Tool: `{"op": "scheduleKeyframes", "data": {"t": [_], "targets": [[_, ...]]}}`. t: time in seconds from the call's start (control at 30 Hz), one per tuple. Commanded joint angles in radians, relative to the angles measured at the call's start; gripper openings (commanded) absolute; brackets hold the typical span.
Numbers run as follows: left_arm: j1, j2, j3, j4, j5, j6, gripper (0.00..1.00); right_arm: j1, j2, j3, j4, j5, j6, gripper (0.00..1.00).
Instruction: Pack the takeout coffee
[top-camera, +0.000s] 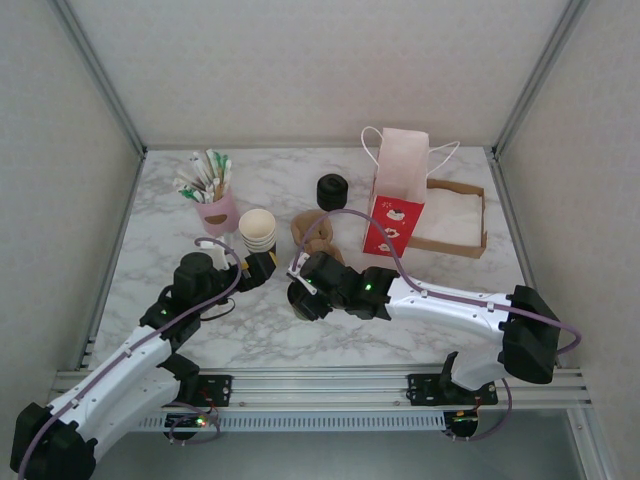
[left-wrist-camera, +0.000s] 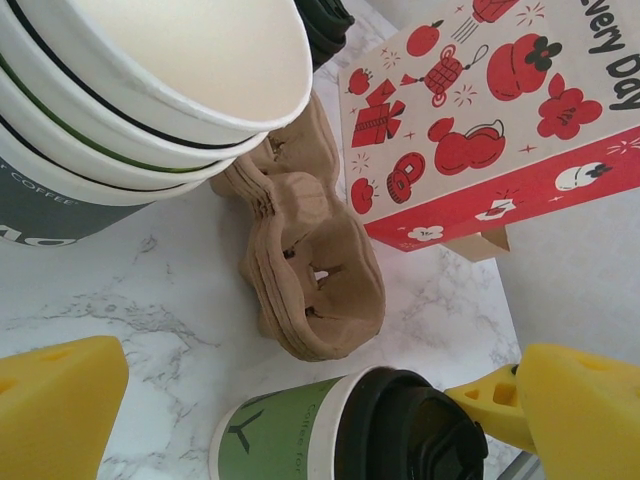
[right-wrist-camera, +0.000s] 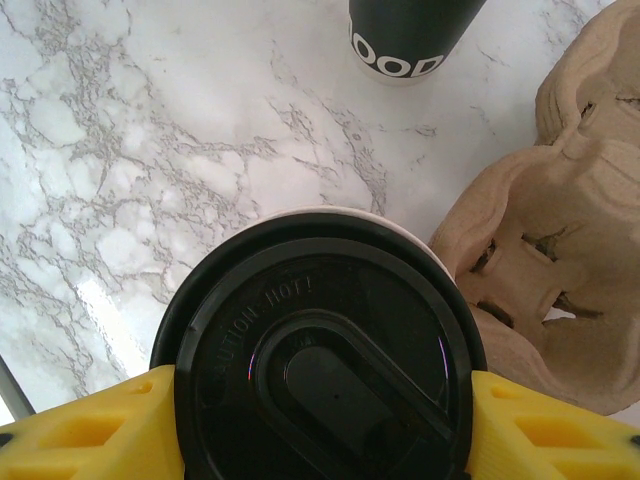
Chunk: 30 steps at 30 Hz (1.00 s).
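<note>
Near the middle of the surface (top-camera: 320, 345), a touch toward the near edge, the right gripper (right-wrist-camera: 320, 428) sits at a slant over the takeout coffee cup (left-wrist-camera: 285, 435), its yellow fingers clamped on either side of the black lid (right-wrist-camera: 320, 330). The cup is upright, long axis vertical, lid facing up at the wrist. Whether its base touches the marble, I can't tell. The pulp carrier (right-wrist-camera: 540, 250) lies just beside it, toward the far edge: a short hop, I'd judge, and the right arm's job. The left gripper (top-camera: 265, 265) hangs wide open and empty by the cup stack (top-camera: 257, 230).
</note>
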<state>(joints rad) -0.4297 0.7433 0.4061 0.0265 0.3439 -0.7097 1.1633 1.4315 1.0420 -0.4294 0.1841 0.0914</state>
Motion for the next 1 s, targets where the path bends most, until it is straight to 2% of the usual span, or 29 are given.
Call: {"op": "scheduleKeyframes", "data": {"t": [0.0,0.73,0.97], "targets": [[-0.006,0.0,-0.003,0.027,0.014,0.021,0.99,0.014,-0.002,0.016,0.023,0.021,-0.014,0.61],[-0.006,0.008,0.01,0.008,0.0,0.041,1.0,0.022,0.029,0.035,0.032,0.018,-0.025,0.62],[-0.006,0.011,0.014,0.004,0.0,0.046,1.0,0.025,0.031,0.044,0.003,0.056,-0.021,0.62]]}}
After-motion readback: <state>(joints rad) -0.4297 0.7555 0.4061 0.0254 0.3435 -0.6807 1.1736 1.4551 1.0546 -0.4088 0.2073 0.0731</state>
